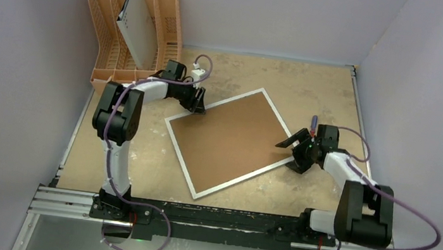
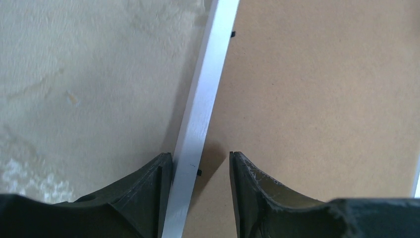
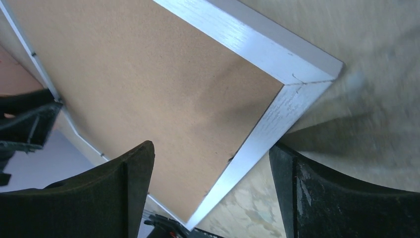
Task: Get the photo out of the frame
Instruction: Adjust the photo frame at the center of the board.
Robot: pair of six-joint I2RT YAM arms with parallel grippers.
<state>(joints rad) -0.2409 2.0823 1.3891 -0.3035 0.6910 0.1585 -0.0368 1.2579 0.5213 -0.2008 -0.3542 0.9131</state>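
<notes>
1. Top view: the frame point(image 1: 229, 142) is lying back-up and skewed on the worktop point(image 1: 319, 89), with the left arm at an edge and the right arm at a corner. The left gripper point(image 1: 199, 104) is sitting at the far-left edge and the right gripper point(image 1: 297, 152) at the right corner. The photo is not showing; it is probably lying face-down under the brown back. The orange rack point(image 1: 106, 28) with a grey-white board point(image 1: 136, 28) is standing well apart at the far left.
2. Top view, risk: with no firm hold by either gripper, a push from one side is likely to send the frame pivoting or sliding.
3. Left wrist view: the left gripper is standing part-open and straddling the white border point(image 2: 205, 89). One finger is touching the border's outer edge while the other is hovering over the brown back point(image 2: 322, 99), so it is clamping nothing. Small black tabs point(image 2: 198, 172) are pinning the back, and pulling before freeing them is risking a jam or a bent board.
4. Right wrist view: the right gripper is gaping wide around the frame's corner and holding nothing; contact is unclear. Closing there is risking slipping off the thin border.
</notes>
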